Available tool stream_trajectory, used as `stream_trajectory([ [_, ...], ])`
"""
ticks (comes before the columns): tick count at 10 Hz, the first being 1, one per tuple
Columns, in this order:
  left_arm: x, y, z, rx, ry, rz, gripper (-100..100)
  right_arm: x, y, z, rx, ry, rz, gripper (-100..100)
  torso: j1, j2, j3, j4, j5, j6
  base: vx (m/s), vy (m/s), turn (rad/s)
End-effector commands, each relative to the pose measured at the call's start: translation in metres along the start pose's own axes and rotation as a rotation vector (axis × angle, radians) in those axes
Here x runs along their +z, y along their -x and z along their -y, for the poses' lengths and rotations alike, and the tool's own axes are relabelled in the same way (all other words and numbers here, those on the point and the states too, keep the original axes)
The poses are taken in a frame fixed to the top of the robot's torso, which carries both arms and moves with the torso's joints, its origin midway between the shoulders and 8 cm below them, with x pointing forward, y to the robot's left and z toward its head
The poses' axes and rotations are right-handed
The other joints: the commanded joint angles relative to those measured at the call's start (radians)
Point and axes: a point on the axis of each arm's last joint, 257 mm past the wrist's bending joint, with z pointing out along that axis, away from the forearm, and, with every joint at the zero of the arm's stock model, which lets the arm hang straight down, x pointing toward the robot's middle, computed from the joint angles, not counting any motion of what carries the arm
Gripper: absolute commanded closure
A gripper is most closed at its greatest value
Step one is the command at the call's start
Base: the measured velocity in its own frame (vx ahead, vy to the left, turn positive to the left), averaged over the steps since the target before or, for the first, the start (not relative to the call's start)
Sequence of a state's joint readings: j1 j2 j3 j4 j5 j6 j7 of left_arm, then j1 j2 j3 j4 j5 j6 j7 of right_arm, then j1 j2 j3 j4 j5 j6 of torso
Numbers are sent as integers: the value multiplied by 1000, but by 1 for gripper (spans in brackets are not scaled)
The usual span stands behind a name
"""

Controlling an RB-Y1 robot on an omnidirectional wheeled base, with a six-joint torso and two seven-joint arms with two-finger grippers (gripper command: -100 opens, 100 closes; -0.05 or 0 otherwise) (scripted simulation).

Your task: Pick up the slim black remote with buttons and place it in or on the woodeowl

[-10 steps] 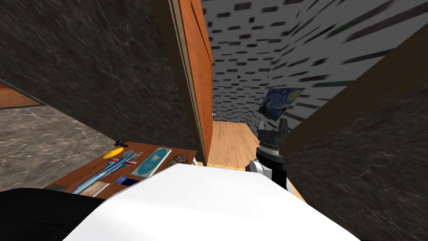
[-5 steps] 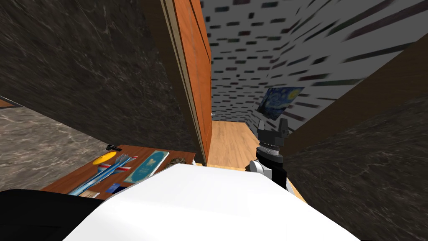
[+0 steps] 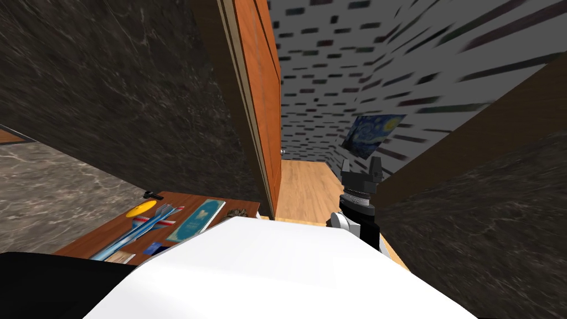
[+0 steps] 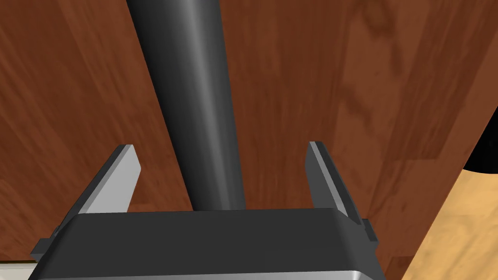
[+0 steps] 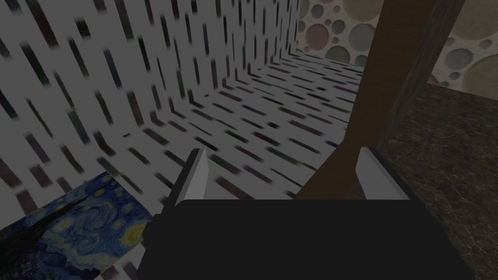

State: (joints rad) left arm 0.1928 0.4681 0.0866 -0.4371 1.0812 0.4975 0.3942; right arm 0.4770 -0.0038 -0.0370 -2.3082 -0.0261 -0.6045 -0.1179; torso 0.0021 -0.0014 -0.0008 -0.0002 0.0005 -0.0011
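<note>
Standing close to a low red-brown table (image 3: 185, 198) at my near left, I look down on a row of small things on its top. The black remote (image 3: 150, 195) lies at the table's far left corner, just beyond a yellow oval thing (image 3: 140, 209); it is too small for its buttons to be made out. Nearer than the yellow thing lies a long blue toy plane with red and white wings, and to its right a teal book (image 3: 195, 220) lies flat. A mottled brown lump (image 3: 237, 212) sits near the table's right edge, well apart from the remote; I cannot tell what it is. A dark marbled wall (image 3: 111, 83) rises behind the table, and an orange-brown door (image 3: 260, 99) stands at its right end, with a light wood floor (image 3: 304, 188) beyond. The left gripper (image 4: 219, 146) has its jaws released and grasps nothing; a dark grey round pole (image 4: 194, 97) runs up between the fingers without touching them, against a red-brown wood surface (image 4: 340, 87). The right gripper (image 3: 361, 165) is held up to the right of the door, well apart from the table, its jaws likewise released and empty, as the right wrist view (image 5: 283, 152) confirms.
</note>
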Motion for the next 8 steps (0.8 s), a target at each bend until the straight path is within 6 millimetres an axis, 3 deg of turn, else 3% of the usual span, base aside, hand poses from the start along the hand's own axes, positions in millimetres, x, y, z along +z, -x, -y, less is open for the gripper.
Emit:
stream_trajectory([
  [1, 1, 0, -3, 2, -3, -2, -100, 0, 0, 0, 0, 0, 0, 0, 0, 0, 0, 0, 0, 0, 1, 42, 4],
  [3, 10, -3, -22, 15, -2, -3, -100, 0, 0, 0, 0, 0, 0, 0, 0, 0, 0, 0, 0, 0, 7, 62, 50],
  [5, 10, -3, -24, 13, 0, -3, -100, 0, 0, 0, 0, 0, 0, 0, 2, 0, 0, 0, 0, 0, 2, 57, 15],
  [6, 10, -3, -24, 14, -1, -3, 100, 0, 0, 0, 0, 0, 0, 0, -1, 0, 0, 0, 0, 0, 0, 6, -1],
  [8, 10, -4, -24, 12, -2, -4, 100, 0, 0, 0, 0, 0, 0, 0, -3, 1, 0, 0, 0, 1, 0, 3, 2],
])
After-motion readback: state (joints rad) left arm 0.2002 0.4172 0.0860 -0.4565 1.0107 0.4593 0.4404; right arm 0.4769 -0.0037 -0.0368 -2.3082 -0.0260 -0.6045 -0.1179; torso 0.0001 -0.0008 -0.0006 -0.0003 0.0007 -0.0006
